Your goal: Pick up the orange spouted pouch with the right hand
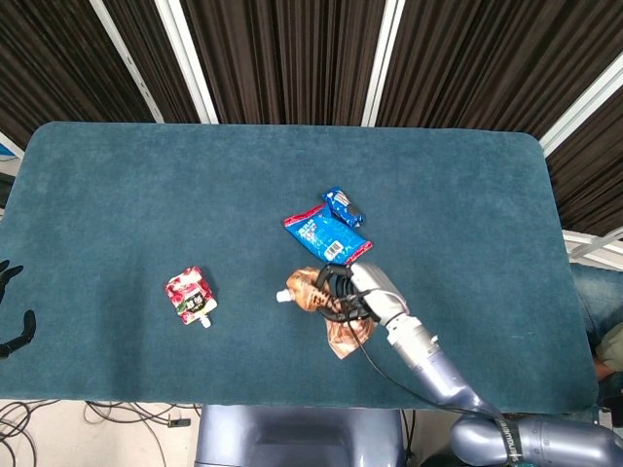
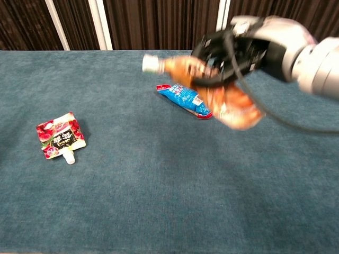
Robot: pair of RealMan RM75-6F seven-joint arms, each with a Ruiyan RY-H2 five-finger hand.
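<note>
My right hand (image 1: 362, 290) (image 2: 241, 47) grips the orange spouted pouch (image 1: 321, 304) (image 2: 212, 87) and holds it in the air above the table (image 1: 117, 195). The pouch's white spout (image 2: 150, 63) points to the left, and its crumpled body hangs down below the fingers. In the chest view the lifted pouch hides part of the blue snack packet (image 2: 183, 95). My left hand (image 1: 10, 321) shows only as dark fingertips at the left edge of the head view, off the table; its grasp is unclear.
A red and white spouted pouch (image 1: 189, 296) (image 2: 59, 137) lies on the left part of the teal table. Two blue snack packets (image 1: 329, 232) lie near the middle, just behind the raised hand. Dark curtains stand behind the table.
</note>
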